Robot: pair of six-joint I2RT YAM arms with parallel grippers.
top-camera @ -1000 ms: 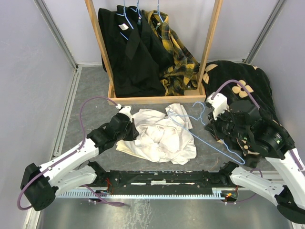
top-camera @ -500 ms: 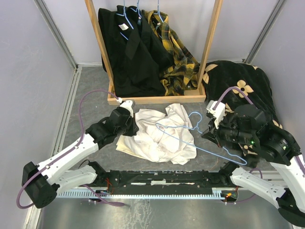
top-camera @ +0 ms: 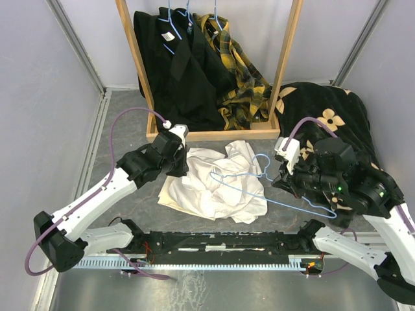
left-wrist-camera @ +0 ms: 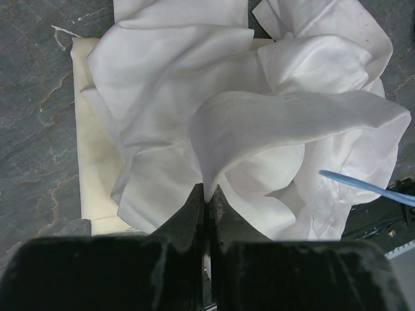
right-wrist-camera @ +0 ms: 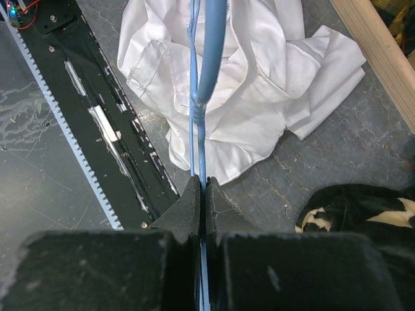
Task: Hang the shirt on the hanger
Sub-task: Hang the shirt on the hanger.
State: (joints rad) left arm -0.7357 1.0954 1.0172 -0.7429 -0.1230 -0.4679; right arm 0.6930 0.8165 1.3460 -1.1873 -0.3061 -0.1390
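Note:
The white shirt (top-camera: 217, 188) lies crumpled on the grey table, partly over a cream-yellow folded cloth (top-camera: 168, 194). My left gripper (top-camera: 183, 168) is at its left edge. In the left wrist view this gripper (left-wrist-camera: 207, 192) is shut on a raised fold of the shirt (left-wrist-camera: 259, 123). The light-blue wire hanger (top-camera: 262, 158) hangs tilted over the shirt's right half. My right gripper (top-camera: 286, 179) holds it from the right. In the right wrist view the gripper (right-wrist-camera: 202, 183) is shut on the hanger (right-wrist-camera: 209, 65), with the shirt (right-wrist-camera: 253, 71) beneath.
A wooden rack base (top-camera: 214, 135) stands just behind the shirt, with black garments (top-camera: 181, 71) and a plaid shirt (top-camera: 245, 81) on blue hangers. A black cloth with cream flowers (top-camera: 331, 116) lies at the right. The black rail (top-camera: 220, 243) runs along the near edge.
My right gripper has turned the hanger a little, over the shirt. My left gripper has moved back and slightly right, pulling up the fold of shirt it holds.

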